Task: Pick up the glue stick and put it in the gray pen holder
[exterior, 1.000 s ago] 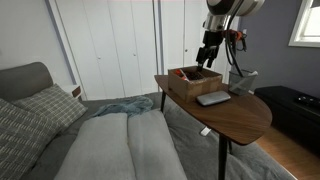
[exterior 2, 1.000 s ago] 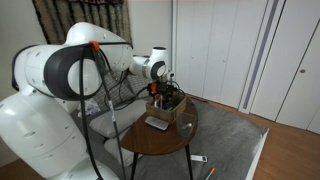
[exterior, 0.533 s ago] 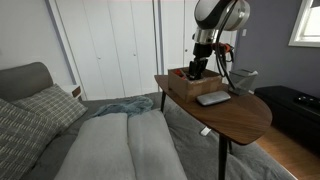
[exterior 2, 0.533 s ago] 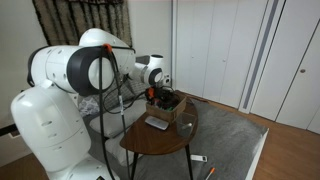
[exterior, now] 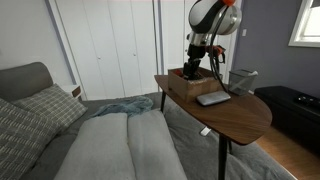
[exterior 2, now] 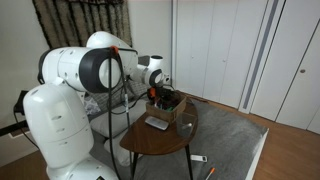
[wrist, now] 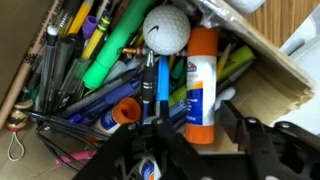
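Note:
The wrist view looks down into a brown cardboard box crammed with pens and markers. On top of them lies the glue stick, white with an orange cap and an orange base. My gripper straddles its lower end, one dark finger on each side with a narrow gap to the stick, so the jaws are partly closed but still open. In both exterior views the gripper reaches down into the box. The gray pen holder stands on the table beyond the box.
The box sits on a wooden table beside a flat gray slab. A white ball and a green marker lie near the glue stick. A bed is close to the table.
The arm has come down into the box. Its jaws have narrowed from wide open to a close straddle of the glue stick's lower end.

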Controlling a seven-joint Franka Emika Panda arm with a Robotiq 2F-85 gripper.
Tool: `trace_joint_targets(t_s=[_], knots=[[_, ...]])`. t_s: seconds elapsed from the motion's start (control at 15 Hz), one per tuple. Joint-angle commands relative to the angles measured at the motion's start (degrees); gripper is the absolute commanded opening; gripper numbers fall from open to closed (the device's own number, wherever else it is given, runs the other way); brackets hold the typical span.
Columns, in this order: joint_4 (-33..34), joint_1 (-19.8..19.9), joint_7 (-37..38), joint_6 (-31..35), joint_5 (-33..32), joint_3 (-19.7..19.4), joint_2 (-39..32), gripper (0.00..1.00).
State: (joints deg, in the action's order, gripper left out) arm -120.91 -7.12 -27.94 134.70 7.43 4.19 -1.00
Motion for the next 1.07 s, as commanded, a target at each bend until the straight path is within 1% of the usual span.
trace_joint_targets(t_s=[0.0,0.07,0.13,0.2,0.33,0.47,0.6,0.73,0.8,0.87,1.0], knots=[[2.6,0.6,-3.1,1.4,2.6,1.1,-3.5,0.59],[3.1,0.6,-3.5,1.5,3.2,1.4,-4.1,0.57],[3.4,0.7,-3.8,1.5,3.6,1.6,-4.4,0.44],[3.5,0.7,-4.2,1.4,3.8,1.8,-4.3,0.37],[2.9,0.8,-4.2,1.4,3.2,2.1,-3.0,0.19],[1.4,0.8,-3.1,0.3,2.4,2.1,-0.7,0.06],[-0.6,1.2,-1.5,-1.1,2.0,1.6,2.3,0.08],[-3.9,2.1,-1.1,-2.6,2.5,0.5,7.8,0.08],[-5.8,2.8,-0.6,-2.2,3.0,-0.5,10.9,0.08],[-7.2,3.4,1.7,-0.5,1.9,-1.4,13.1,0.08],[-9.3,5.0,3.2,1.5,0.7,-3.7,17.9,0.08]])
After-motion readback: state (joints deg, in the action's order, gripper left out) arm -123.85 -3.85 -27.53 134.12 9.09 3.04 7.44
